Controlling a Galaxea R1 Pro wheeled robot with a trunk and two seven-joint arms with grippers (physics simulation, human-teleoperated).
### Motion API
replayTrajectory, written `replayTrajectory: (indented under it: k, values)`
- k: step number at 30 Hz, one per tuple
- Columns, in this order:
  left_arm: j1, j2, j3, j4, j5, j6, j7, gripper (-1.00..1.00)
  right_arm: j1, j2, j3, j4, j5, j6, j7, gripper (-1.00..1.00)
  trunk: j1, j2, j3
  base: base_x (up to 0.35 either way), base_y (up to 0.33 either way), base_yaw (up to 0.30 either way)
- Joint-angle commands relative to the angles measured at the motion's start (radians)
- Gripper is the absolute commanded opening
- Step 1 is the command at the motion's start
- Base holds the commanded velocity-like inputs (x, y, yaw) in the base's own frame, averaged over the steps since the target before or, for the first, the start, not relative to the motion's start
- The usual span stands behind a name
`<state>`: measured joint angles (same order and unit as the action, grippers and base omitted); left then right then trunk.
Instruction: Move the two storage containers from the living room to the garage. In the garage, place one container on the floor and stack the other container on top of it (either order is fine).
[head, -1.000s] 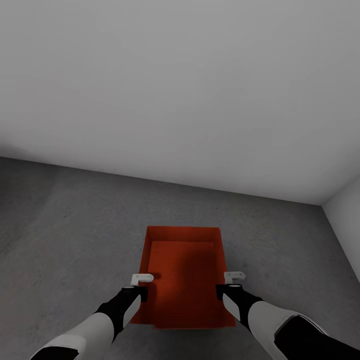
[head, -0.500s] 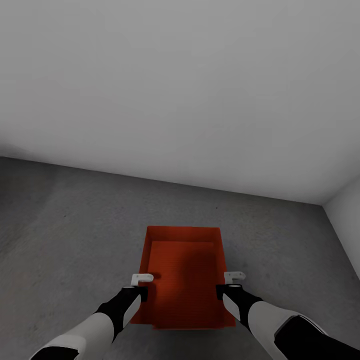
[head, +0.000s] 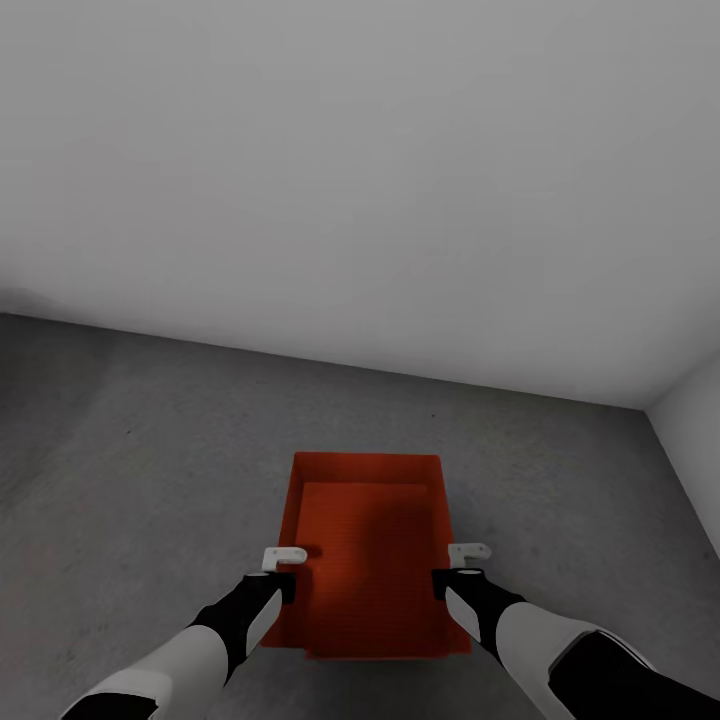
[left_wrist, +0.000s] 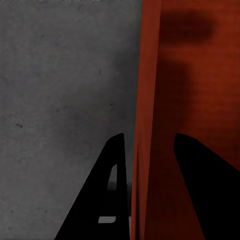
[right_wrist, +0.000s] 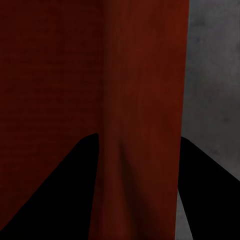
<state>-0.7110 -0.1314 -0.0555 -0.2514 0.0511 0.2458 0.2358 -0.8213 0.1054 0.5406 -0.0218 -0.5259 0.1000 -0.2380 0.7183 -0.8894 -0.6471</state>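
An orange-red storage container (head: 370, 550) is sitting low in the centre of the head view, its open top facing up, over the rough dark grey floor (head: 150, 450). Whether it is resting on the floor or hanging just above it is not clear. A second rectangular outline is showing inside it, but whether that is its own bottom or another bin nested in it cannot be told.

The left gripper (head: 284, 556) is reaching in from the lower left of the frame and is straddling the container's left wall. In the left wrist view, the left gripper (left_wrist: 145, 150) is showing 2 dark fingers (left_wrist: 107, 195), 1 on the outer side over the grey floor (left_wrist: 55, 100) and 1 on the inner side over the red interior, with the thin wall of the container (left_wrist: 147, 75) running between them. The jaws are looking closed onto that wall.

The right gripper (head: 468, 551) is coming in from the lower right of the frame and is straddling the right wall in the same way. In the right wrist view, the right gripper (right_wrist: 140, 150) is holding the wall of the container (right_wrist: 142, 90) between its 2 dark fingers (right_wrist: 210, 195), and the jaws are appearing clamped on it.

A pale grey wall (head: 360, 170) is filling the upper half of the head view, meeting a second wall at a corner at the right edge.
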Motion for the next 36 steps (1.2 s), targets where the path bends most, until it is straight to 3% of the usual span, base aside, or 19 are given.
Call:
replayTrajectory:
  k: [1,11,36]
  values:
    - [-0.001,-0.01,0.036,0.001,-0.005,0.007,0.005,-1.0,0.0,0.0,0.09,-0.003,0.01,-0.039,-0.043,-1.0,0.0,-0.001,-0.001,0.0,0.0,0.0]
    - [-0.001,-0.011,0.036,0.001,-0.005,0.01,0.005,-1.0,0.0,0.0,0.09,-0.003,0.01,-0.039,-0.043,-1.0,0.0,-0.001,-0.001,-0.112,0.0,0.0]
    - [-0.001,-0.011,0.036,0.001,-0.005,0.01,0.005,-1.0,0.0,0.0,0.09,-0.003,0.01,-0.039,-0.043,-1.0,0.0,-0.001,-0.001,-0.003,0.0,0.0]
